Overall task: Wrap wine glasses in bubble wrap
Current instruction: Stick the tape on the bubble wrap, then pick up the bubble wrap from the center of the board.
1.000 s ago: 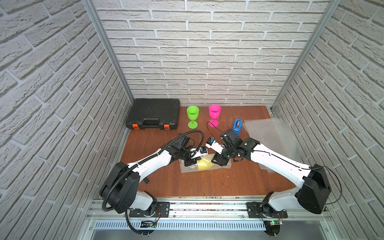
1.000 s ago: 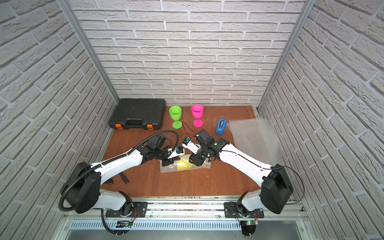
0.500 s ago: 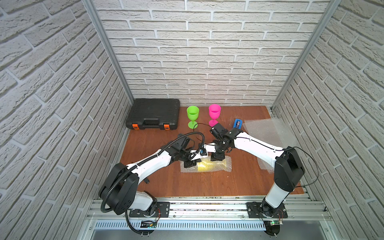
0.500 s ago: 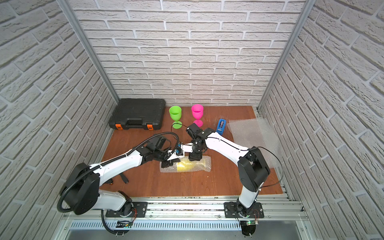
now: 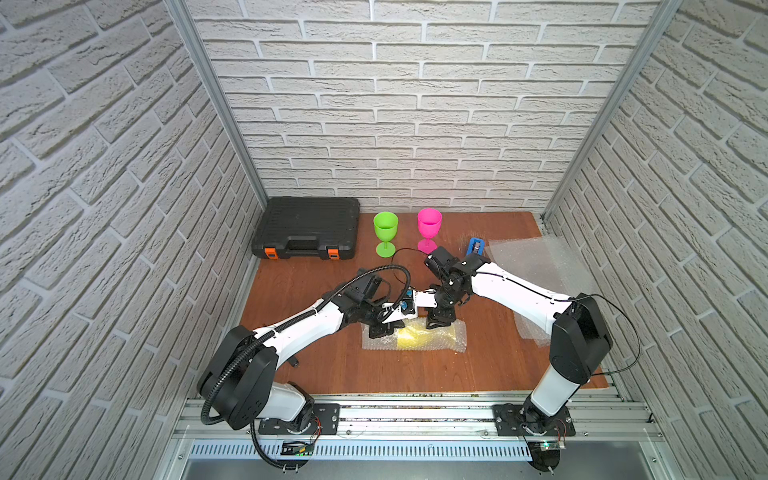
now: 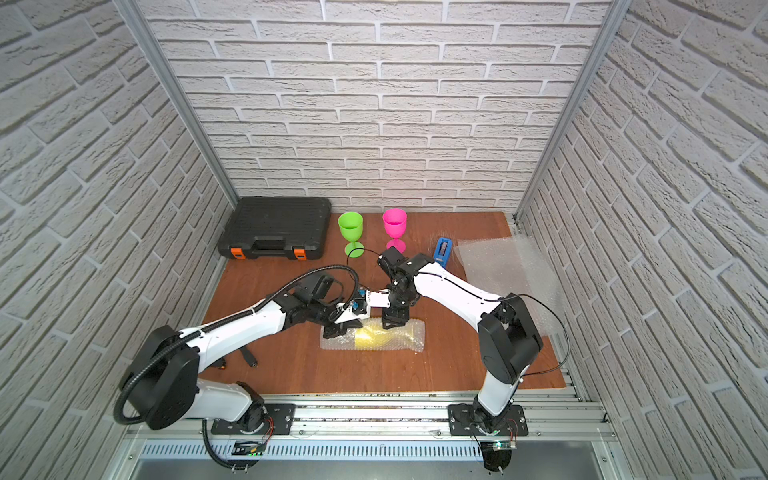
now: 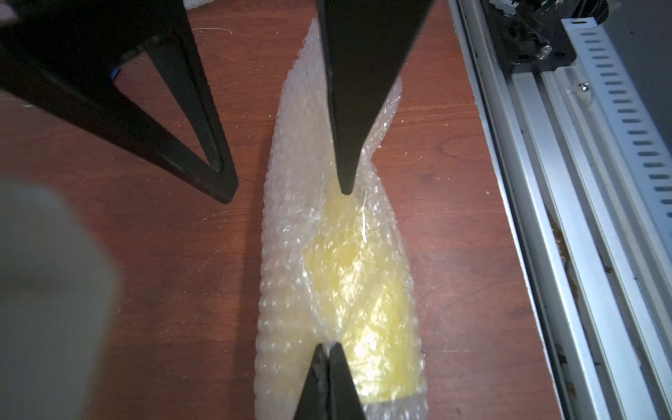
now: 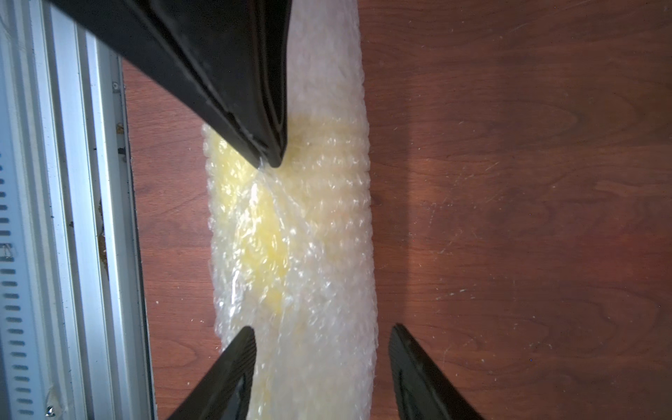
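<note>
A yellow wine glass (image 5: 411,338) lies on its side, rolled inside bubble wrap (image 5: 446,341) on the wooden table; it also shows as the yellow wine glass (image 7: 349,269) through the bubble wrap (image 8: 327,225). My left gripper (image 7: 329,345) is shut, pinching a fold of the film at the bundle's left part. My right gripper (image 8: 322,338) is open, its fingers either side of the bundle's right part. In both top views the left gripper (image 5: 384,330) and right gripper (image 5: 440,322) stand close together. The green wine glass (image 5: 385,232) and pink wine glass (image 5: 429,228) stand upright at the back.
A black tool case (image 5: 307,228) lies at the back left. A blue tape dispenser (image 5: 476,247) sits beside spare bubble wrap sheets (image 5: 532,266) along the right side. The metal rail (image 7: 545,218) runs along the table's front edge.
My right arm has lowered its gripper and swung it over the bundle's right part, jaws slightly wider. The left gripper has stayed shut in place.
</note>
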Robot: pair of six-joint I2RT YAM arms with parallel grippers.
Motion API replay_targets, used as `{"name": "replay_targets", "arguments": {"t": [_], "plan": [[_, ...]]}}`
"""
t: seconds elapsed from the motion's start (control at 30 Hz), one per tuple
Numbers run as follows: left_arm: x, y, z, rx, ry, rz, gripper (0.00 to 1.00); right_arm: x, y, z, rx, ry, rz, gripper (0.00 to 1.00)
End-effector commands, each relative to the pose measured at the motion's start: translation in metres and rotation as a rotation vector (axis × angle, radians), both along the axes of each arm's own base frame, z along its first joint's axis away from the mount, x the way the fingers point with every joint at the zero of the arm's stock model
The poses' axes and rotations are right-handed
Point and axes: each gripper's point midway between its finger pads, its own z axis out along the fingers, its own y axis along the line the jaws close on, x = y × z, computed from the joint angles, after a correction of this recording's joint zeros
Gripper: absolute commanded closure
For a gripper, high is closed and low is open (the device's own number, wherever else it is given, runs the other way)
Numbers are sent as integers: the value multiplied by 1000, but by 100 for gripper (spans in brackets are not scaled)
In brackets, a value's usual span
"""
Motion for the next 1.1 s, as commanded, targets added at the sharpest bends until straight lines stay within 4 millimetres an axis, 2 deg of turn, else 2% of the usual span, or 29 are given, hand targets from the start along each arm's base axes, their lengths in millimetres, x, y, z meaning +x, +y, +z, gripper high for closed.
{"name": "replay_targets", "arguments": {"t": [0.0,0.27,0.37,0.5,0.8,1.07], "plan": [[16,1,6,-6,-29,53,100,-41,0,9,37,135,80,40],[16,2,4,-3,-28,58,100,-50,0,6,43,191,75,42],[16,2,4,3,-25,56,100,-48,-7,5,23,169,58,43],[16,2,4,0,-30,56,100,-45,-7,9,49,127,50,41],[17,2,10,-22,-57,63,100,-45,-4,-4,26,183,45,41],[18,-1,12,-32,-46,61,100,-37,3,-20,10,192,38,43]]}}
